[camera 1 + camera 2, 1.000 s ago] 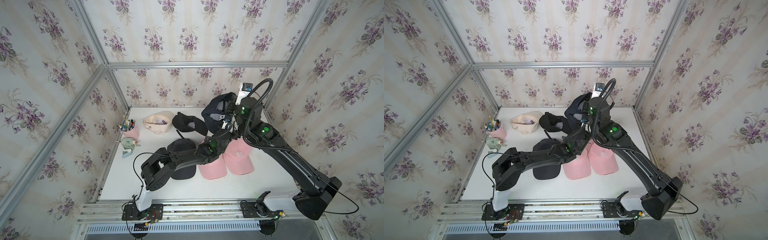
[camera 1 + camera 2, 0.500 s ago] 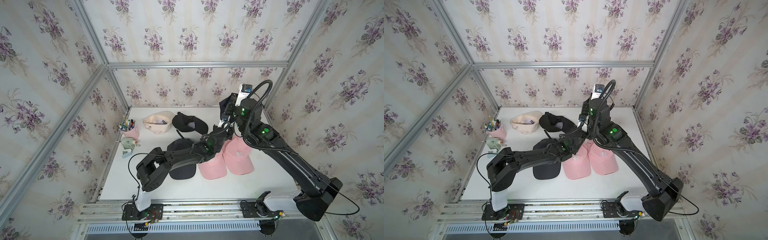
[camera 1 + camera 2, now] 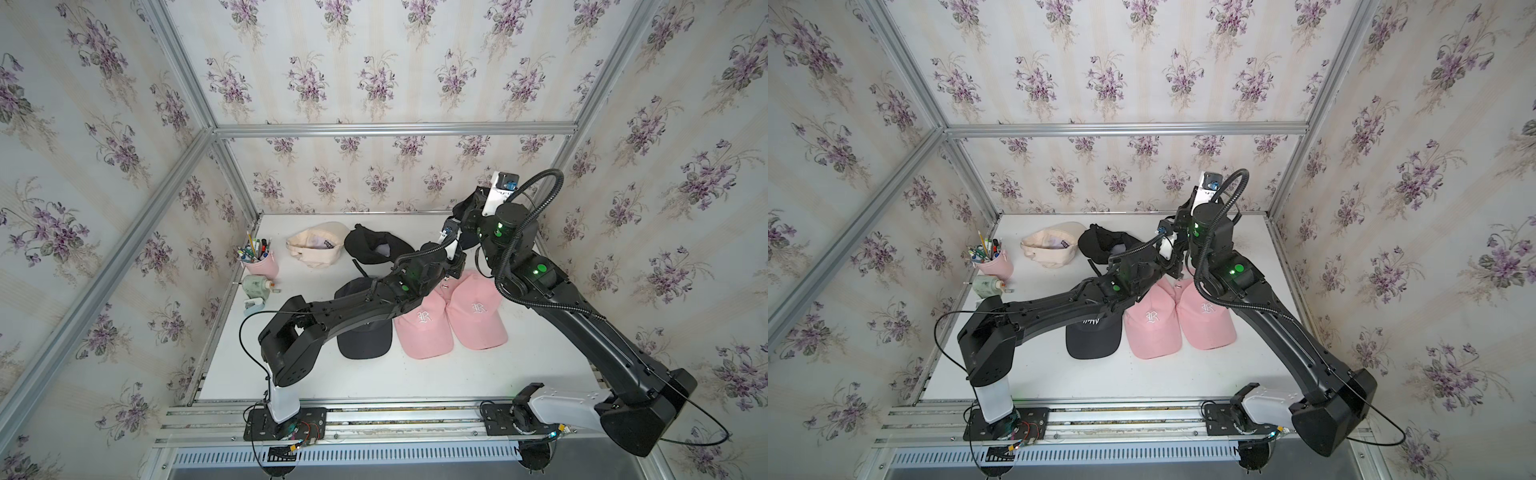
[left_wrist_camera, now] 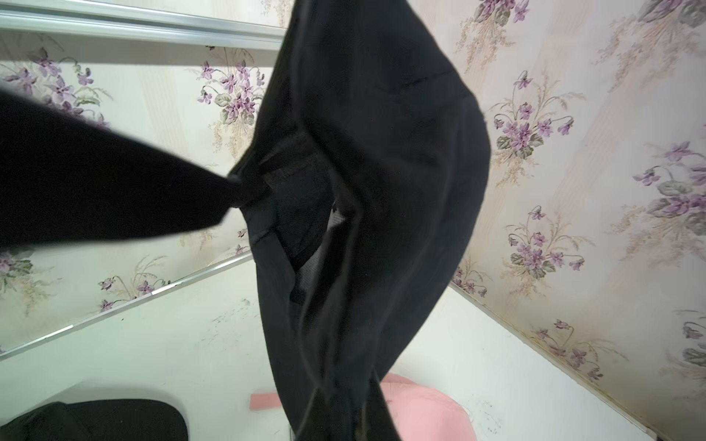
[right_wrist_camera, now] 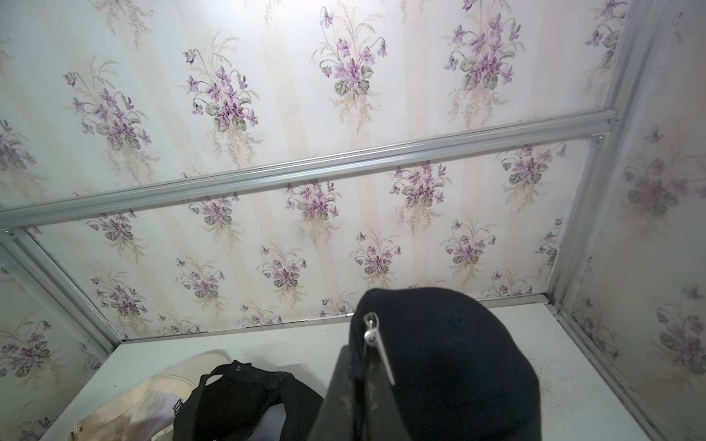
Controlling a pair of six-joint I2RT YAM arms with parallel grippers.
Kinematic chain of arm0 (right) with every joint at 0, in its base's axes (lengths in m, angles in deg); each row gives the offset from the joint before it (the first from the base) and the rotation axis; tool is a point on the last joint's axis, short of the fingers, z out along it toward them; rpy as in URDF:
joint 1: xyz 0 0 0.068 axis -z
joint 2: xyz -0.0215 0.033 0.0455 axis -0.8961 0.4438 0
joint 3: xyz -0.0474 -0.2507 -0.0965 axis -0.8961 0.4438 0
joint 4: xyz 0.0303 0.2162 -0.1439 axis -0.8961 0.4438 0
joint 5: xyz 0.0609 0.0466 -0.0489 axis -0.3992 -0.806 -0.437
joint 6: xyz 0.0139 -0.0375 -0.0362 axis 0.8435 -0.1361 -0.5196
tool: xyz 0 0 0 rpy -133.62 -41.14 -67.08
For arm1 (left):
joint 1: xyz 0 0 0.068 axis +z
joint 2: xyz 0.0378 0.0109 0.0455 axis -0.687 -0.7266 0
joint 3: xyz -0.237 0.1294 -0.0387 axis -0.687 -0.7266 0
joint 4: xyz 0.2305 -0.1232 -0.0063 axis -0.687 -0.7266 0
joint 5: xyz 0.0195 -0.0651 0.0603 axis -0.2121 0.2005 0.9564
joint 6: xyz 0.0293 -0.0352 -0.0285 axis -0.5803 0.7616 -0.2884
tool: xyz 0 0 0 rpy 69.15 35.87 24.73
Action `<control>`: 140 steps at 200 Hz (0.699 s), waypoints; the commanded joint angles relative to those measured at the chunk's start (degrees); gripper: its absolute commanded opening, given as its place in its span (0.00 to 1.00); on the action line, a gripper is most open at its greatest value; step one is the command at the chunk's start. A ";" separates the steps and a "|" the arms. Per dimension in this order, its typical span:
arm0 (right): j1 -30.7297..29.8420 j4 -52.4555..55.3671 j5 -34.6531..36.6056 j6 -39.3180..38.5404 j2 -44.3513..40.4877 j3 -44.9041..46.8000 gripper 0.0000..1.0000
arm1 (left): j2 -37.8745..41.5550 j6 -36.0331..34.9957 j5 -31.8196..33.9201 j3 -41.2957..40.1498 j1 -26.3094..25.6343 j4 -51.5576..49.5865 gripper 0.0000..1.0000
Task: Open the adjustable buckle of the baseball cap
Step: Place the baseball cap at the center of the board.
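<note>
While the right jaws pinch the dark baseball cap (image 5: 450,362) just beside its metal buckle (image 5: 376,345), the left jaws are clenched on another part of its fabric. The cap hangs in the air between both arms, above the back right of the worktop (image 3: 415,374). Two pink caps (image 3: 478,316) lie nearer the front, and a cream cap (image 3: 316,245) lies further left.

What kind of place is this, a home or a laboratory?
Probably a laboratory test booth, not a home: purple-flowered wallpaper panels fill a bare aluminium frame, and two black robot arms stand mounted on a metal rail beside a white table.
</note>
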 commanded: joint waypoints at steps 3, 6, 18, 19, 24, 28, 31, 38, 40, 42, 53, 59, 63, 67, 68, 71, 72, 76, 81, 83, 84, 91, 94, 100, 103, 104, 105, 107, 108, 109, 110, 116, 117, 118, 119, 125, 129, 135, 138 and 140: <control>1.19 -1.09 -1.76 -0.71 -1.49 1.16 0.18 | 0.68 1.35 -6.34 0.65 0.28 -2.32 0.00; 1.42 -1.11 -2.04 -0.71 -1.70 1.34 0.19 | 0.76 1.37 -6.93 0.65 0.40 -2.56 0.00; 1.77 -0.86 -3.16 -0.49 -2.25 1.82 0.28 | 0.94 1.31 -8.51 0.65 0.52 -3.63 0.00; 1.77 -0.85 -3.31 -0.51 -2.28 1.88 0.29 | 0.99 1.33 -8.65 0.65 0.52 -3.76 0.00; 3.46 -0.85 -4.08 -0.48 -2.51 2.14 0.33 | 1.03 1.07 -9.49 0.73 0.60 -4.12 0.00; 4.30 -0.89 -4.64 -0.43 -2.69 2.26 0.35 | 1.07 0.81 -10.20 0.81 0.69 -4.57 0.00; 4.58 -0.91 -5.03 -0.39 -2.94 2.43 0.37 | 1.18 0.64 -10.62 0.90 0.70 -4.92 0.00; 4.93 -1.00 -5.60 -0.11 -3.21 2.57 0.44 | 1.23 0.44 -11.25 1.12 0.67 -5.79 0.00; 5.06 -1.02 -5.99 -0.06 -3.31 2.69 0.46 | 1.21 0.33 -11.47 1.16 0.69 -6.06 0.00; 5.21 -1.07 -6.39 -0.02 -3.42 2.78 0.48 | 1.21 0.13 -11.79 1.24 0.69 -6.43 0.00; 6.08 -1.61 -8.64 -0.15 -4.25 3.29 0.53 | 1.28 -0.37 -12.98 1.78 0.78 -8.13 0.00; 6.31 -2.03 -9.30 -0.23 -4.77 3.71 0.58 | 1.29 -0.42 -13.39 1.88 0.83 -8.66 0.00; 6.56 -2.33 -10.07 -0.41 -5.11 3.98 0.61 | 1.34 -0.57 -13.99 1.94 0.91 -8.84 0.00; 6.86 -2.69 -11.19 -0.73 -5.48 4.31 0.63 | 1.39 -0.45 -14.59 1.96 1.00 -9.10 0.00; 6.95 -2.74 -11.45 -0.81 -5.56 4.40 0.63 | 1.39 -0.43 -14.72 2.01 1.02 -9.18 0.00; 7.21 -2.97 -12.32 -1.07 -5.91 4.58 0.66 | 1.38 -0.33 -15.08 2.09 1.11 -9.43 0.00; 7.30 -3.05 -12.63 -1.15 -6.00 4.67 0.66 | 1.38 -0.28 -15.23 2.12 1.12 -9.52 0.00; 7.66 -3.21 -13.88 -1.44 -6.36 4.86 0.69 | 1.38 -0.23 -15.68 2.26 1.21 -9.86 0.00; 8.22 -3.33 -16.07 -1.92 -6.88 5.13 0.73 | 1.30 -0.06 -16.74 2.65 1.39 -10.35 0.00; 8.54 -3.43 -17.22 -2.22 -7.06 5.24 0.73 | 1.23 0.03 -17.08 2.84 1.46 -10.67 0.00; 8.63 -3.46 -17.76 -2.39 -7.19 5.26 0.74 | 1.22 0.08 -17.24 2.93 1.48 -10.80 0.00; 9.41 -3.62 -20.36 -3.29 -7.92 5.49 0.76 | 1.05 0.38 -18.20 3.72 1.73 -11.86 0.00; 9.62 -3.66 -20.88 -3.58 -8.18 5.53 0.77 | 0.96 0.55 -18.80 4.06 1.81 -12.10 0.00; 9.95 -3.53 -21.31 -4.25 -8.77 5.63 0.78 | 0.75 0.81 -20.16 4.77 2.05 -12.87 0.00; 10.21 -3.38 -21.37 -4.64 -9.07 5.63 0.78 | 0.57 1.15 -20.74 5.26 2.16 -13.30 0.00; 10.29 -3.30 -21.33 -4.90 -9.17 5.63 0.78 | 0.53 1.25 -20.92 5.41 2.18 -13.43 0.00; 10.34 -3.26 -21.31 -5.00 -9.21 5.63 0.78 | 0.47 1.35 -21.09 5.54 2.18 -13.58 0.00; 10.44 -3.12 -21.30 -5.21 -9.42 5.56 0.79 | 0.39 1.55 -21.38 5.82 2.26 -13.81 0.00; 10.54 -3.04 -21.16 -5.25 -9.51 5.51 0.79 | 0.36 1.63 -21.55 5.96 2.27 -13.90 0.00; 10.59 -2.96 -21.05 -5.31 -9.65 5.48 0.79 | 0.30 1.71 -21.72 6.07 2.32 -13.95 0.00; 10.66 -2.91 -20.99 -5.43 -9.76 5.47 0.79 | 0.27 1.79 -21.80 6.22 2.30 -14.02 0.00; 11.18 -2.43 -20.58 -5.91 -10.46 5.42 0.79 | -0.05 2.50 -23.17 7.06 2.53 -14.46 0.00; 11.31 -2.34 -20.58 -5.99 -10.60 5.39 0.79 | -0.12 2.63 -23.37 7.20 2.58 -14.54 0.00; 11.46 -2.30 -20.50 -6.08 -10.72 5.42 0.80 | -0.16 2.74 -23.55 7.35 2.56 -14.62 0.00; 11.58 -2.23 -20.50 -6.16 -10.82 5.44 0.80 | -0.23 2.84 -23.73 7.47 2.60 -14.66 0.00; 12.12 -1.80 -20.29 -6.54 -11.74 5.45 0.80 | -0.66 3.81 -24.58 8.44 2.68 -14.99 0.00; 12.73 -1.51 -20.11 -6.72 -12.38 5.53 0.80 | -0.99 4.44 -25.17 9.02 2.76 -15.05 0.00; 13.41 -0.96 -19.80 -7.01 -13.35 5.53 0.80 | -1.52 5.76 -26.19 9.94 2.85 -15.05 0.00; 13.76 -0.63 -19.68 -7.16 -13.91 5.54 0.80 | -1.83 6.40 -26.72 10.44 2.89 -15.01 0.00; 14.02 -0.45 -19.48 -7.25 -14.22 5.54 0.80 | -1.99 6.88 -27.01 10.83 2.94 -15.04 0.00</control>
